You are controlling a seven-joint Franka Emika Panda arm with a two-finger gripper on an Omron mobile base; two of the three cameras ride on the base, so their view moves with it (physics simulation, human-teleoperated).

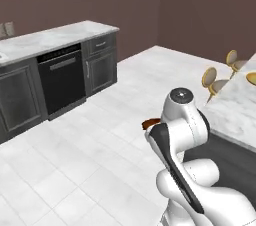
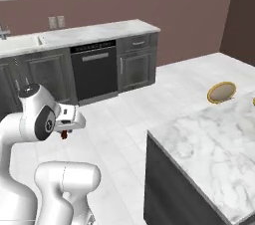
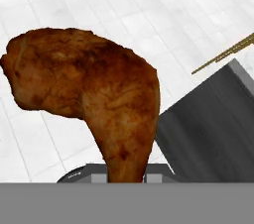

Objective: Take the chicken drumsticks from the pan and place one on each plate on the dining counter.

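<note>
The drumstick is mottled reddish-brown, with darker scorched patches and paler orange flecks. The bench is white marble with grey veins over dark charcoal cabinetry. The floor is white tile with faint grey seams. The stools have tan seats in yellow frames. The walls are dull brownish mauve. The dishwasher is black.

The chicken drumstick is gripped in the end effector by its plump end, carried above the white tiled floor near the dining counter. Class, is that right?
Not quite. The chicken drumstick is gripped by its thin bone end, with the plump end pointing away from the end effector, as the hand view shows. It is indeed above the white tiled floor, near the dining counter.
</note>
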